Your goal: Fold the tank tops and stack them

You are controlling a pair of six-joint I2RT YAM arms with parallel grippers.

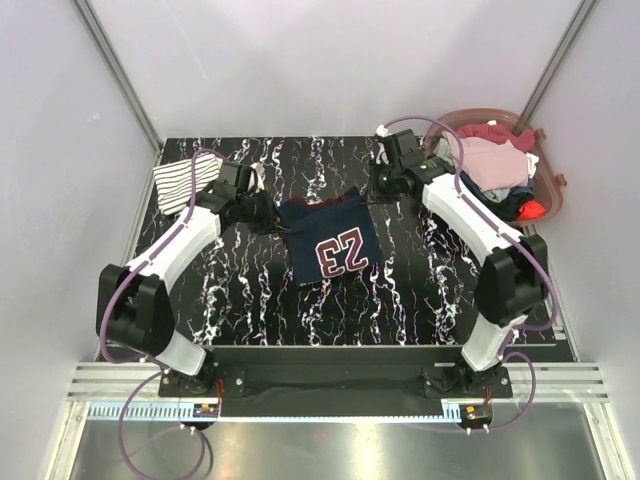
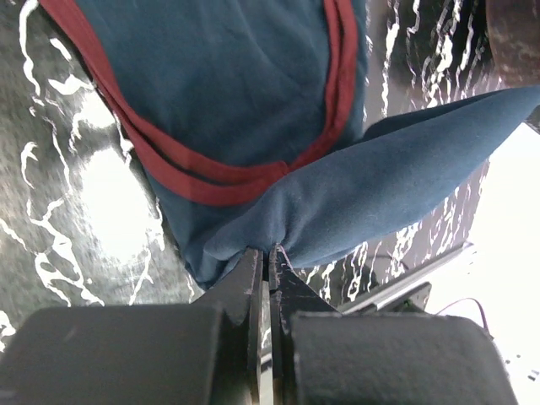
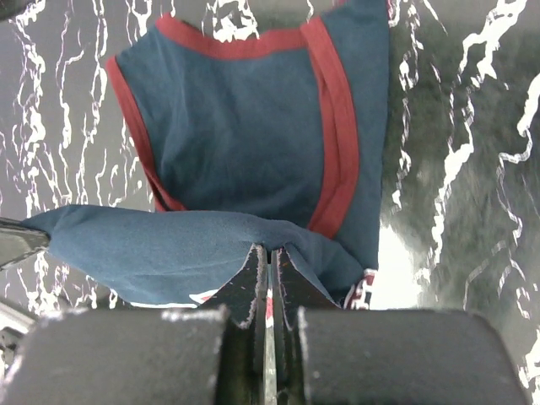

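The dark navy tank top (image 1: 330,243) with dark red trim and a "23" print lies mid-table, its far edge lifted. My left gripper (image 1: 272,222) is shut on the top's far left corner; in the left wrist view (image 2: 270,251) the navy cloth (image 2: 245,93) bunches at the fingertips. My right gripper (image 1: 372,192) is shut on the far right corner; in the right wrist view (image 3: 271,249) the cloth (image 3: 245,135) folds over the tips. The white, navy-striped tank top (image 1: 180,182) lies folded at the far left of the table, behind my left arm.
A pink basket (image 1: 545,170) holding several clothes stands at the far right of the table. The black marbled table (image 1: 420,300) is bounded by white walls and a metal rail at the near edge.
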